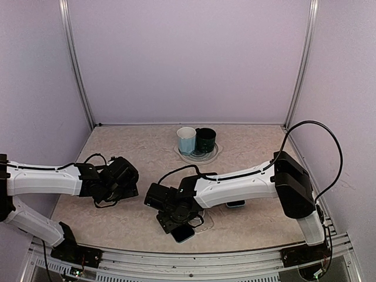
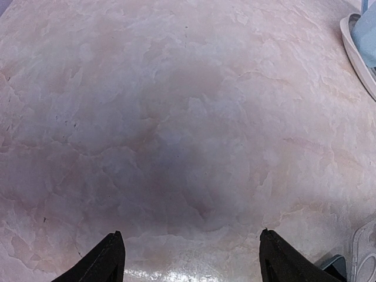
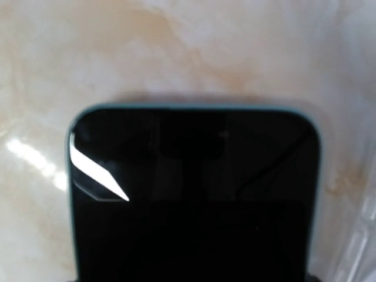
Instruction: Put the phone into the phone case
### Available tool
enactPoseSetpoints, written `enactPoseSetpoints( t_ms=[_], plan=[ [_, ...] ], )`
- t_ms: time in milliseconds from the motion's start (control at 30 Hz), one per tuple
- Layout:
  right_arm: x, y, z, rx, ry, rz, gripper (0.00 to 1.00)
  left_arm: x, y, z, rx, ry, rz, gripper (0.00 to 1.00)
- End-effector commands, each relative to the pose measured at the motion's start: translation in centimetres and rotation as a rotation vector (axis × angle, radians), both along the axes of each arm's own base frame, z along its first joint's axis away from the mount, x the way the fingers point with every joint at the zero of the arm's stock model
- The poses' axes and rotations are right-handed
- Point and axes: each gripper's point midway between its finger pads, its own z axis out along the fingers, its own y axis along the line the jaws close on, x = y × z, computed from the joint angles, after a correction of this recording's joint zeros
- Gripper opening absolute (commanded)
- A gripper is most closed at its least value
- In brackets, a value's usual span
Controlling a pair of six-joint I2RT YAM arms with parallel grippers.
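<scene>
The phone (image 3: 194, 194), with a black screen and a teal edge, fills the lower right wrist view, screen up. In the top view the phone (image 1: 184, 234) sticks out toward the near edge from under my right gripper (image 1: 175, 218), which is low over it. The right fingers do not show against the dark screen. The clear phone case (image 1: 207, 222) lies flat just right of the phone, and its edge shows in the right wrist view (image 3: 365, 235). My left gripper (image 2: 191, 235) is open and empty above bare table, left of the phone (image 1: 126, 185).
A light blue cup (image 1: 186, 140) and a dark green cup (image 1: 205, 140) stand on a clear dish (image 1: 200, 156) at the back middle. A small dark object (image 1: 236, 204) lies under the right forearm. Purple walls close in the table.
</scene>
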Motion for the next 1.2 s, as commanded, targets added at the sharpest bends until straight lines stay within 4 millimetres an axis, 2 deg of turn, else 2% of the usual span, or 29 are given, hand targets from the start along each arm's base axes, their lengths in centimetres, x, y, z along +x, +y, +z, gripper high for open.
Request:
enactPoseSetpoints(
  t_ms=[0,167,267,367,533,700,867,1167],
  plan=[
    [0.6,2.7,4.8,0.169,-0.075,0.043,0.57,0.2,-0.1,-0.1,-0.003,0.0,-0.001,0.78],
    [1.5,3.3,6.2,0.207,-0.108,0.048,0.57,0.2,-0.2,0.0,-0.002,0.0,-0.008,0.78],
    [2.4,2.9,7.2,0.243,-0.122,0.031,0.57,0.3,-0.4,-0.1,-0.001,-0.002,-0.023,0.78],
    [3.8,1.7,7.9,0.242,-0.145,-0.015,0.56,0.4,-0.5,0.1,-0.009,-0.01,-0.027,0.78],
    [5.8,-1.5,8.6,0.203,-0.203,-0.081,0.56,0.7,-0.9,0.4,-0.018,-0.02,-0.034,0.78],
    [6.7,-5.1,7.5,0.142,-0.235,-0.154,0.56,0.8,-1.2,0.1,-0.014,-0.01,-0.04,0.78],
    [6.3,-6.7,5.5,0.14,-0.23,-0.185,0.55,0.8,-1.4,-0.1,-0.015,-0.001,-0.047,0.78],
    [5.6,-6.9,3.0,0.125,-0.179,-0.181,0.55,0.8,-1.4,-0.3,-0.008,0.003,-0.049,0.78]
  ],
)
